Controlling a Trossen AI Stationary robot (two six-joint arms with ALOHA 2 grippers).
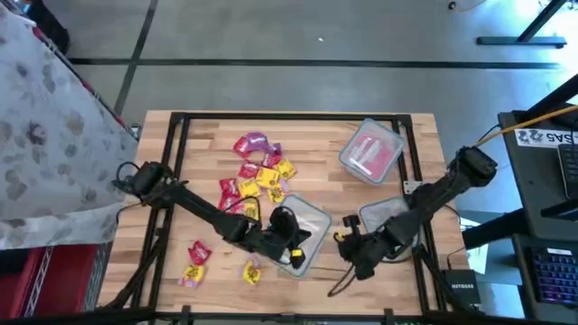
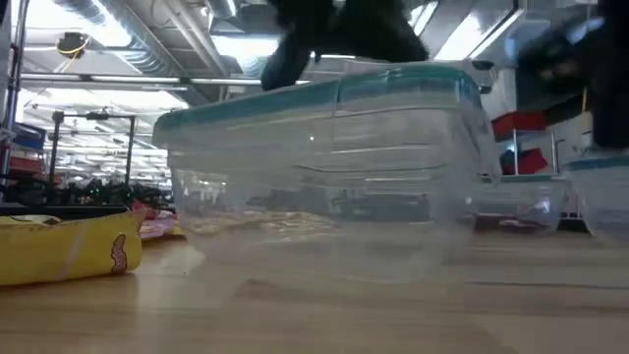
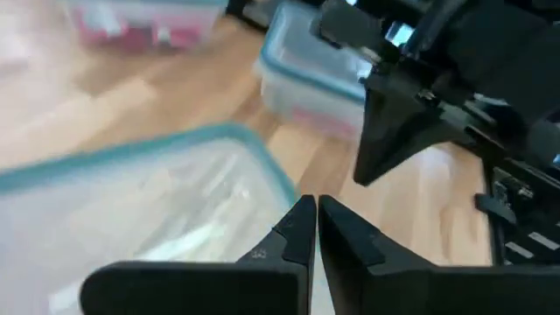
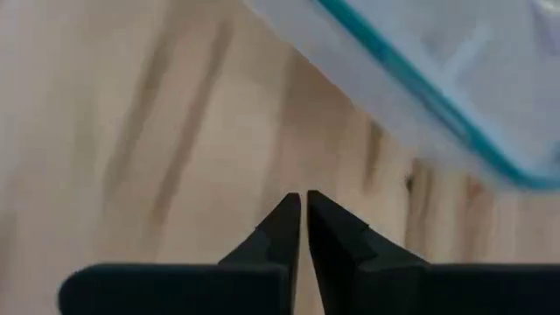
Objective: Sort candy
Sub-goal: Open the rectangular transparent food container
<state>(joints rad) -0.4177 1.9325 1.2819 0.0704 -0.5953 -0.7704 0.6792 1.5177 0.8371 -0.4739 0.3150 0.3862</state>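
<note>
The candy (image 1: pixel 257 176), red, yellow and purple packets, lies in a heap on the table's middle left. A few more packets (image 1: pixel 197 255) lie toward the near left, and one yellow packet (image 2: pixel 64 246) shows in the low view. My left gripper (image 3: pixel 315 219) is shut with nothing between its fingers. It hovers over the right part of a clear teal-rimmed tub (image 1: pixel 305 230) near the table's near edge. My right gripper (image 4: pixel 303 208) is also shut and holds nothing. It hangs over bare wood just right of that tub (image 4: pixel 455 79).
At the far right stands a clear tub (image 1: pixel 370 152) with red packets inside. Another clear tub (image 1: pixel 384 215) sits beside my right arm. A black frame (image 1: pixel 289 117) borders the wooden table top. The two grippers are close together near the near edge.
</note>
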